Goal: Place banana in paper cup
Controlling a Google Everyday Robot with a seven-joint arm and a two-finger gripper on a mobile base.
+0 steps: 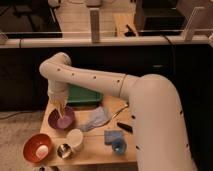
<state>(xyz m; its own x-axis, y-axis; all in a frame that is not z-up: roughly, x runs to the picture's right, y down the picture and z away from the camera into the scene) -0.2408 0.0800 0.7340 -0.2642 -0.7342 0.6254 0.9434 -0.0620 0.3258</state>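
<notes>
Your tool (59, 106) hangs at the end of the downturned forearm, right over the purple bowl (61, 120) at the left back of the counter (95, 152), with its tip held well above the rim. I cannot tell whether it is spread or pressed together, because its tan end runs into a pale-yellow streak below it.

That streak is most likely the banana (61, 113). It is a short, slim sliver, narrower than the bowl is wide, seen against the bowl at the tool's tip. Whether it is pinched or merely touched is not visible.

By my reading you are on the pickup, with nothing carried yet. Next, make sure of the hold, then lift straight up until the fruit clears the bowl's rim.

The paper cup (75, 139) stands just beside the bowl on its front-right side, plain white and upright, mouth open. The small metal cup (64, 150) stands close against its front-left. The trip is short, so come in from above and tip the fruit end-down so it drops into the mouth. Release low, as the cup looks light and could topple.

Farther out are the orange bowl (31, 150) holding a white ball (42, 149), a green tray (82, 95), a grey-blue cloth (96, 119) and a blue cup (118, 146).
</notes>
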